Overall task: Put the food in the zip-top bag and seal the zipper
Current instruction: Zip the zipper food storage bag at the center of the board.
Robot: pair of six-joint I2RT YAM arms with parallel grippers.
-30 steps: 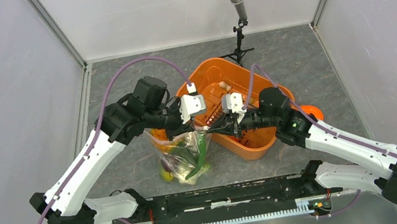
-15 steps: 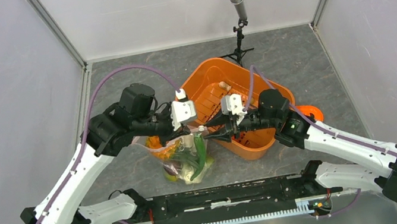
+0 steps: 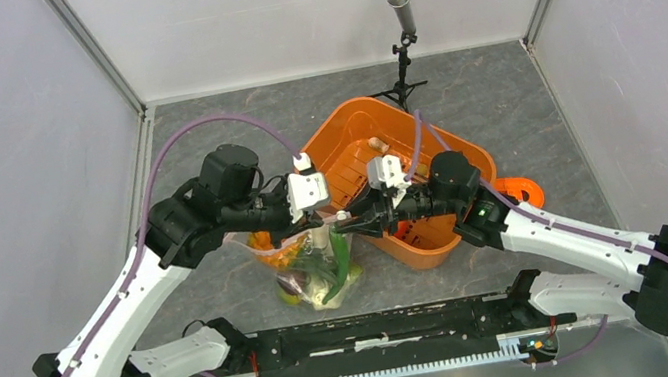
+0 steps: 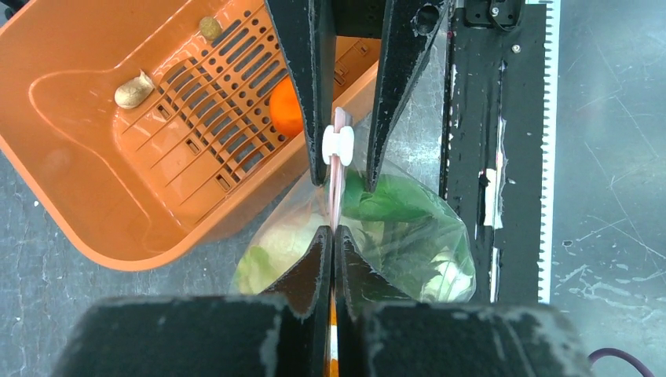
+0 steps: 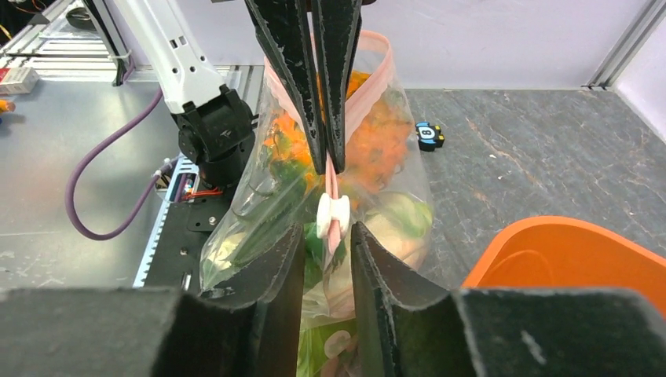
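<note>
Produce toys (image 5: 369,153) filled the clear crinkly plastic bag (image 5: 236,228). Left hand (image 4: 331,234) clenched its thin pinkish zipper strip (image 4: 336,184) — right hand (image 5: 327,232) stood released, jaws straddling the white slider (image 5: 333,217).

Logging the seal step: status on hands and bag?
Left hand shut on zipper. Right hand open, straddling white slider. Food in zip-top bag; nothing blocking slider.

Right wrist: bag (image 5: 236,236) bottom is hiding behind right gripper (image 5: 327,233) fingers (image 5: 267,290). Left wrist: basket (image 4: 86,208) is running off top and left edges.

Grey mottled tabletop (image 3: 554,103); pale walls (image 3: 0,150); microphone stand (image 3: 402,31) at back.
</note>
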